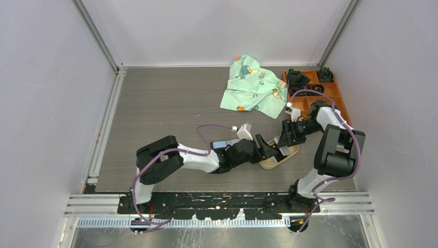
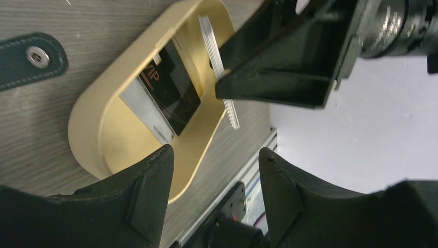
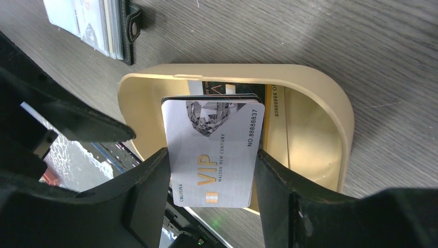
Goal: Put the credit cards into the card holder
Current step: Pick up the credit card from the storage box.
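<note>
The right gripper point(image 3: 212, 155) has its jaws closed partway onto the long edges of a small stack of credit cards point(image 3: 212, 119). A silver VIP card sits on top, and the stack is pinched edge to edge over the tan tray point(image 3: 315, 139). The left gripper point(image 2: 214, 155) is partly open and holds nothing. Its fingers straddle the tray's near rim, close to the held stack.

Only thin edges are gripped, so I judge the stack could fan out or drop a card if it tilts or the left fingers bump it. Some loose cards point(image 2: 173, 90) lie in the tray beneath the right jaws. The card holder point(image 3: 130, 26) lies on the table point(image 3: 392, 51) beyond the tray, off to the side of both jaws, with cards showing in its pockets.
</note>
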`<state>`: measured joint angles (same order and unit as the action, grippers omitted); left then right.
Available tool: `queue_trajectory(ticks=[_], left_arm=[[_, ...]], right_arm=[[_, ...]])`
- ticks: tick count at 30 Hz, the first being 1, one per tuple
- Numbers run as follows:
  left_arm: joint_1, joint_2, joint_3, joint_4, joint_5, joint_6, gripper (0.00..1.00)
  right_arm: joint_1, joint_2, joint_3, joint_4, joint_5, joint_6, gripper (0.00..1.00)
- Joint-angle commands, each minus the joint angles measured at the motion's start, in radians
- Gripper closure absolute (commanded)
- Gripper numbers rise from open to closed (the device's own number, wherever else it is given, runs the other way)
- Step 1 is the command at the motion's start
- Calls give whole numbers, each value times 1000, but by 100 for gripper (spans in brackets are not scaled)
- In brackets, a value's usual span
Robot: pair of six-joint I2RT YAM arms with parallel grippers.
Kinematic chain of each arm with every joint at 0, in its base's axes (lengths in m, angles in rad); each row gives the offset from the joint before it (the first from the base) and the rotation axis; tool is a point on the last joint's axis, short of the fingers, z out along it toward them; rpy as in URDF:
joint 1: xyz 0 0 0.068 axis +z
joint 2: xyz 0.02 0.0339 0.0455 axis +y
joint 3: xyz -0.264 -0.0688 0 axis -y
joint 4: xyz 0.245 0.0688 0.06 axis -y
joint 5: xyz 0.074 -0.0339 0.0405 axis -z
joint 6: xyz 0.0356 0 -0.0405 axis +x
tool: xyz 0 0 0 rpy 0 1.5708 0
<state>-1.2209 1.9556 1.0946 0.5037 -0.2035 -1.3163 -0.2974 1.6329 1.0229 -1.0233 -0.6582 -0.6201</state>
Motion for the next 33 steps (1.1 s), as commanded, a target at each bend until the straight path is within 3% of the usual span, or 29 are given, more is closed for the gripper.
queue_trajectory(ticks=[1,22,33], left_arm=[[2,34,61,51,-115,-79,38],[-6,210,228,70,-125,-122,49],[-11,277,340,-3,-144,-107,54]], right_arm=[[-12,-7,46,-46,-63,-52,62],[-17,47,78,-84,-81,-50,62],[-15,40,83,-105,-76,-45,61]])
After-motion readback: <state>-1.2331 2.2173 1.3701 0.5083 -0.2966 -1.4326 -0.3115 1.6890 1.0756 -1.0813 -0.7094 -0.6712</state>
